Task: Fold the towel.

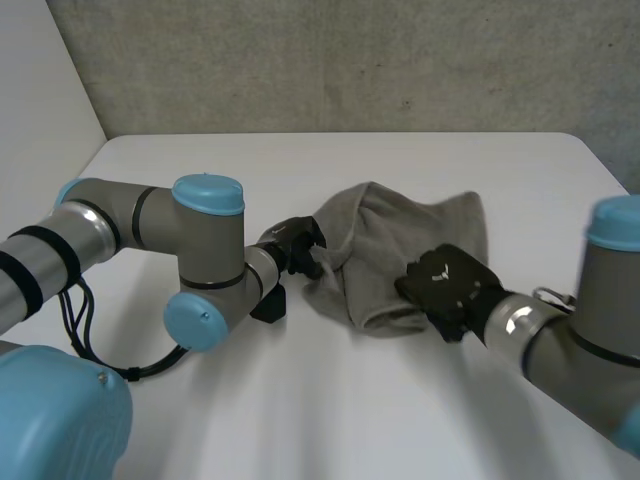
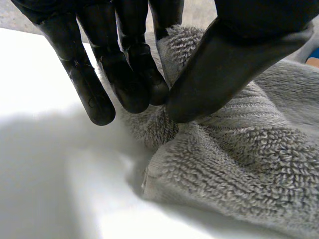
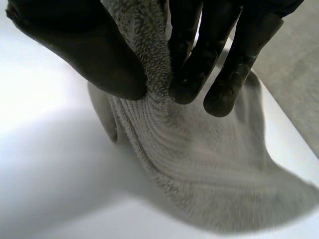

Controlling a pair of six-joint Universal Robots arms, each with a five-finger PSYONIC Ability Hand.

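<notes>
Two hands gripped your grey towel (image 1: 400, 230), which lay crumpled near the middle of the white table (image 1: 330, 420). At its left edge, your left hand (image 1: 297, 245) pinched a fold between thumb (image 2: 219, 64) and fingers (image 2: 134, 74). At its near right edge, your right hand (image 1: 447, 285) pinched a raised bunch of cloth likewise, palm down.

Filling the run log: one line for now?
crumpled grey terry towel on white table; left hand pinching one side; right hand pinching other
</notes>
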